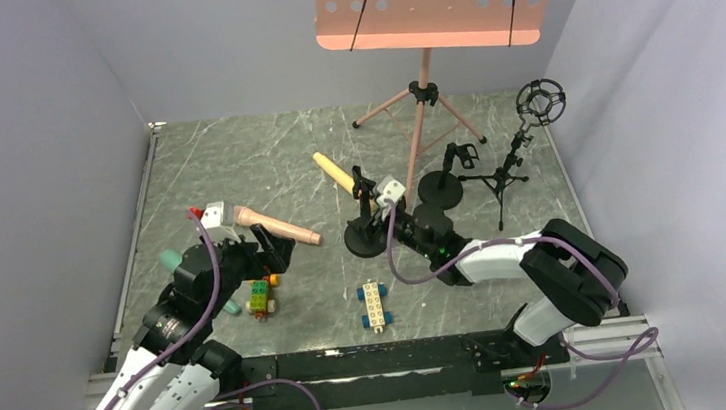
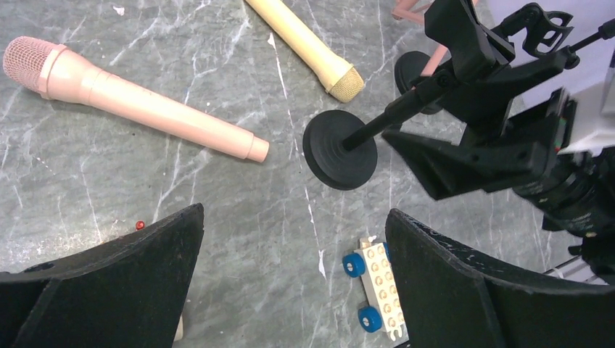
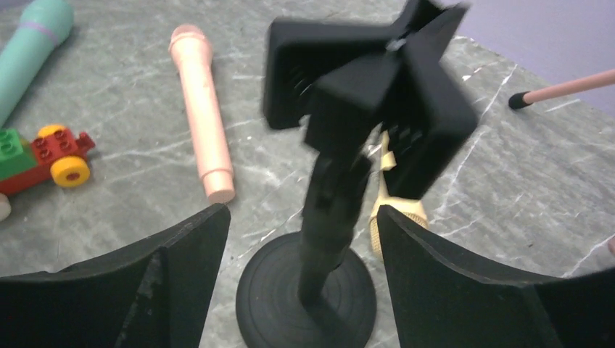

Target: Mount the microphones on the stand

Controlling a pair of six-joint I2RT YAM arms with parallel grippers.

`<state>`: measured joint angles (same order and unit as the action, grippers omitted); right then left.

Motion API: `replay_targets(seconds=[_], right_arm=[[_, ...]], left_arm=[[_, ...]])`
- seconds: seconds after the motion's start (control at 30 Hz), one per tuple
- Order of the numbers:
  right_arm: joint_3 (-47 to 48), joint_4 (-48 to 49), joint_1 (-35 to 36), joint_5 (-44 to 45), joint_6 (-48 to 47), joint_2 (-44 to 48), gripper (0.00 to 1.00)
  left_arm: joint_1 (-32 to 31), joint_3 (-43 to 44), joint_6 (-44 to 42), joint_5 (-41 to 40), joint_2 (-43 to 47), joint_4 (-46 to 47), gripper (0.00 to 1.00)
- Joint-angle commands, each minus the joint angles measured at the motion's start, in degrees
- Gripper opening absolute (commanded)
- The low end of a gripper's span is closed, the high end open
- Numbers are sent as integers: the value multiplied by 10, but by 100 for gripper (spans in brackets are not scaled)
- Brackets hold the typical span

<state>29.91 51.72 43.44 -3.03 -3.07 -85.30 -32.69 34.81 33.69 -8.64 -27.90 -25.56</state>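
Note:
The pink microphone [image 1: 276,225] lies flat on the table; it also shows in the left wrist view [image 2: 130,101] and the right wrist view [image 3: 200,109]. The pale yellow microphone [image 1: 334,172] lies behind a black stand [image 1: 367,233] that has a round base and a clip on top [image 3: 366,80]. The teal microphone [image 1: 171,259] lies at the left, mostly hidden by my left arm. My left gripper [image 1: 276,251] [image 2: 294,217] is open and empty above the table, near the pink microphone's tail. My right gripper [image 1: 378,214] [image 3: 301,214] is open, its fingers either side of the stand's pole without touching it.
A white brick car with blue wheels [image 1: 374,304] lies near the front. A colourful brick car [image 1: 262,298] sits under my left gripper. A second round-base stand [image 1: 440,190], a tripod stand with a ring mount [image 1: 515,160] and a pink music stand [image 1: 424,99] stand at the back right.

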Motion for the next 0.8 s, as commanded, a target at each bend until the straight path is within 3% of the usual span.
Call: replay_targets(seconds=[0.0,0.37,0.5,0.57,0.67,0.77], right_arm=[[-14,104,18,54,-40,-12,73],[-12,104,18,36,-69,-25,21],[-20,95,-1,-28,-89,0,10],[-15,68,-38,-94,-74,21,8],[31,-50,-136,-284,-10,49,4],[78,-180,-180,-428,-41,75,2]], left_arm=[[3,-7,18,1,12,18,99],[3,-4,14,-2,20,11,99],[3,-3,14,-2,33,6,99],[3,-2,12,-4,41,-1,99],[3,-3,7,-8,49,-9,99],[3,-5,-1,-8,47,-7,99]])
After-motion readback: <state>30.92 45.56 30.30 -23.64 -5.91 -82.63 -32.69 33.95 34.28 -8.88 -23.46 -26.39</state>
